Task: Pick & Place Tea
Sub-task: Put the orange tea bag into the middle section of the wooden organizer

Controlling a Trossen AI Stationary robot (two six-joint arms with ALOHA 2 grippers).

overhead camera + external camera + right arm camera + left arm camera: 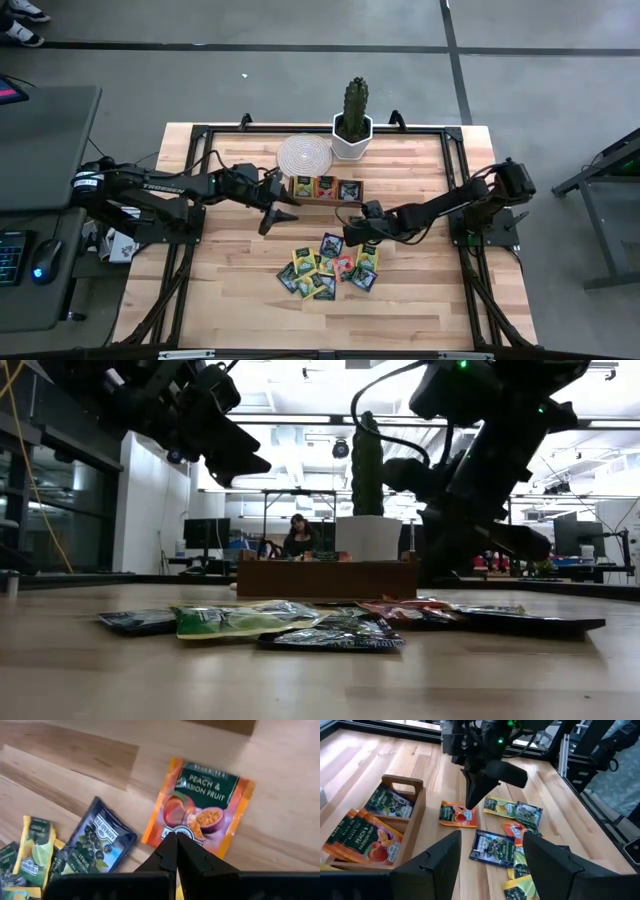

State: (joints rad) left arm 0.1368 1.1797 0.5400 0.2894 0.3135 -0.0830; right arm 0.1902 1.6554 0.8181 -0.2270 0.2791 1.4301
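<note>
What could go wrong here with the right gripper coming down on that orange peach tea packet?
The right gripper is shut, its tips over the orange peach packet, so it may push the flat packet instead of grasping it. The dark blue packet lies close by and could be dragged along. The left gripper hovers open near the wooden tray, so the arms may crowd each other on the way there.

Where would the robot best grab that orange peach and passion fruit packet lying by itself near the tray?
The orange packet lies flat on the wood, apart from the pile, so there is no side face to clamp. Probably best to come straight down from above and pinch one free edge. The right gripper hangs right over its near edge with fingers shut; they would need to open first.
</note>
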